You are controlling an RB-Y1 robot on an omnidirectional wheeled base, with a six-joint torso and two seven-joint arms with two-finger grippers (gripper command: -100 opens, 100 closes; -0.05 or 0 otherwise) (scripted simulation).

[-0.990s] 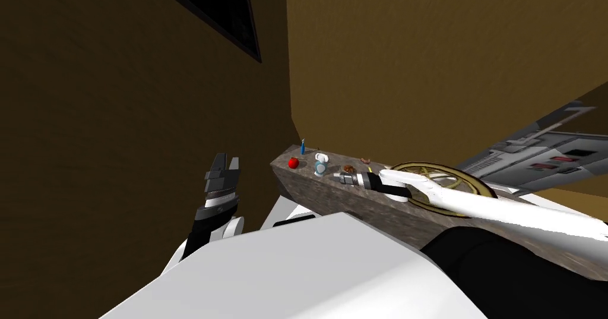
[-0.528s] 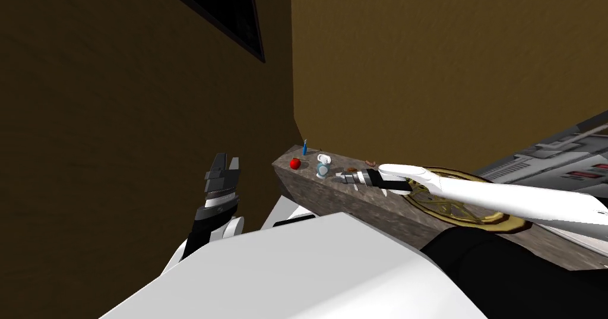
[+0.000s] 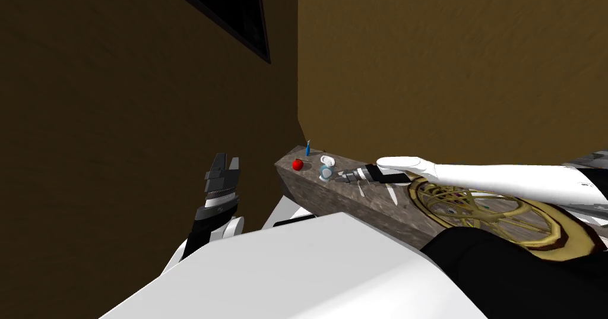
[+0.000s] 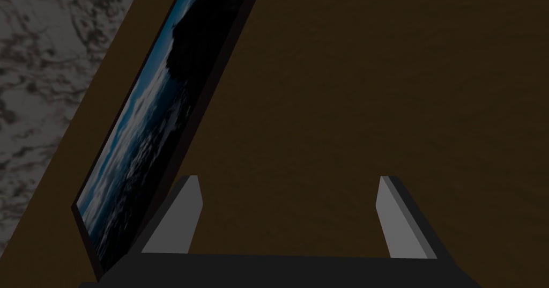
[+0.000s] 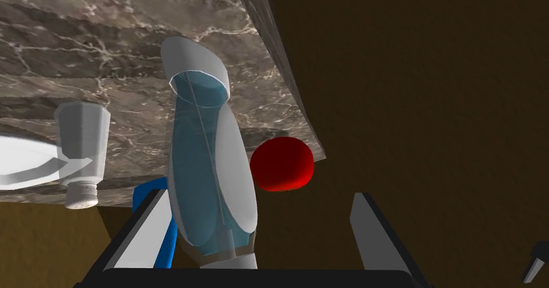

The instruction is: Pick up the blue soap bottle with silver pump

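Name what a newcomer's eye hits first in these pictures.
The pale blue bottle with grey ends looms between the open fingers of the right gripper, on the marbled counter. A round red thing sits just past it near the counter's corner. In the head view, a big brass-coloured spoked wheel lies on the counter by the right arm.

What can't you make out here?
- Bright blue thing: right wrist view, mostly behind the right gripper finger and the pale blue bottle; tiny in head view.
- White object beside the shaker: cut off by that view's edge.
- Brass-coloured spoked wheel: head view, right arm covers part.
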